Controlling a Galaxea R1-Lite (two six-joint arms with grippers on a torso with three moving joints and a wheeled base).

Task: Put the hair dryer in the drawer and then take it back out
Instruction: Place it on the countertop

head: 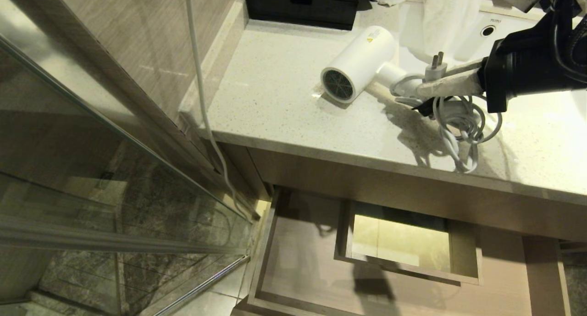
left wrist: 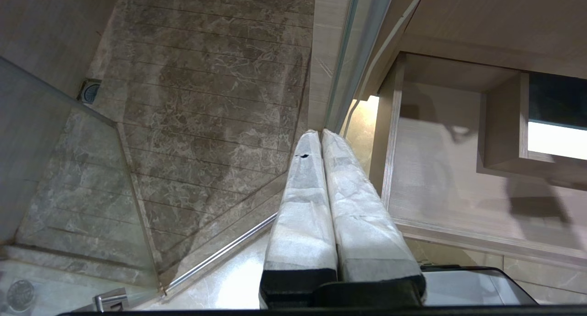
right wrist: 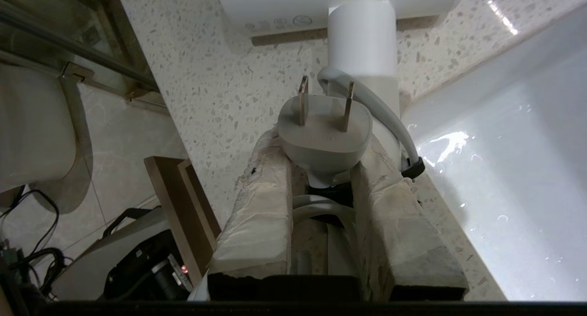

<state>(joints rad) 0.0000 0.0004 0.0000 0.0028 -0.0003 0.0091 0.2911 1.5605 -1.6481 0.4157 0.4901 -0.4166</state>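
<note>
Head view: hair dryer (head: 360, 63) lies on the speckled countertop (head: 275, 91), grille toward the drawer side | right gripper (head: 424, 90) clamped on its coiled cord (head: 458, 123) (plug (right wrist: 324, 132) sits atop the 2 fingers) | drawer (head: 298, 261) pulled open below | left gripper (left wrist: 321, 135) pressed together, down beside the drawer.

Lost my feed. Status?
Right gripper shut on hair dryer cord, on countertop. Left gripper shut, idle. Drawer open; cord dangling.
</note>
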